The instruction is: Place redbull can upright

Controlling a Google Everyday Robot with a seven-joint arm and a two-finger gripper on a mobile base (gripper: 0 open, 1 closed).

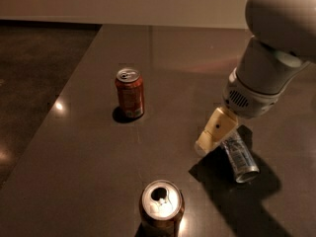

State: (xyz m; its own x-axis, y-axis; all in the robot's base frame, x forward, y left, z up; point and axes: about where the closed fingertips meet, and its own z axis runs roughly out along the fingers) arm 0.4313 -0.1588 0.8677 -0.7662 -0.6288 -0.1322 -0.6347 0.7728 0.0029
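**While redbull can lies on its side, gripper hangs right at it**

Since the can isn't upright yet, the task is at the reach/grasp step, i.e. nothing set down so far. The gripper sits low over the table at the can's far end and just to its left. It overlaps that end in the camera view, so contact vs. a small gap can't be told. Whether the gripper is spread or pressed together can't be told either; only one cream-coloured side of it shows.

Next move prob. calls for a firm pinch across the can's narrow body. Then lift, rotate approx. a quarter turn and lower it onto its base. The slim round can could roll away if nudged first, so care is needed.

The can looks slim, silver w/ blue patches, and lies flat w/ one round end toward the viewer. It lies on the right part of the table, in the arm's shadow. It's well apart from the red-orange soda can standing to the left. The brownish can w/ wide silver top stands at the front edge.
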